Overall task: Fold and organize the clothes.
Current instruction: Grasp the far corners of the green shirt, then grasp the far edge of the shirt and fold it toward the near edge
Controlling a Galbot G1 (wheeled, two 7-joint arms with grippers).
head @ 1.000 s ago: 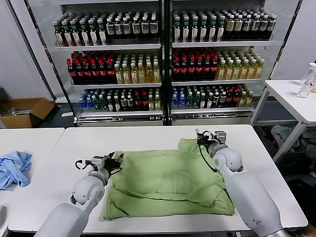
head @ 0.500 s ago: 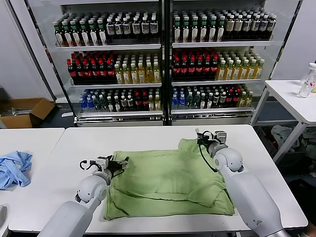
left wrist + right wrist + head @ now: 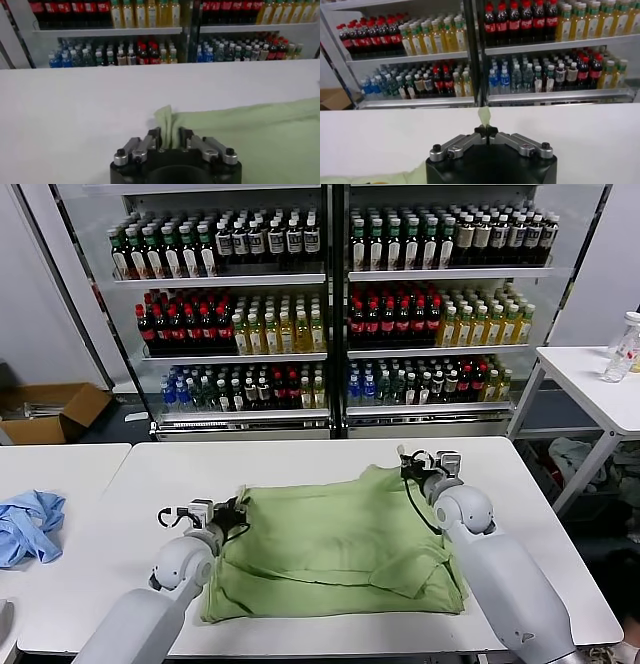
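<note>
Tabletop point(image 3: 300, 459): white, carrying the work. T-shirt point(image 3: 330, 549): large, light green, plain, lying mid-tabletop, partly folded, creased, its far edge lifted at both ends. Left tool point(image 3: 170, 141): clenched on a pinched ridge at the shirt's left edge. Right tool point(image 3: 489, 131): clenched on a fabric tip at the far right corner. Both grips likely serve to carry that edge over for a fold.

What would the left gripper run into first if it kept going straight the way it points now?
Little close by, I think. The left gripper, shut on a fold of the green T-shirt, points across bare white table toward the drinks cooler. The far table edge comes first; depth beyond is unclear.
</note>
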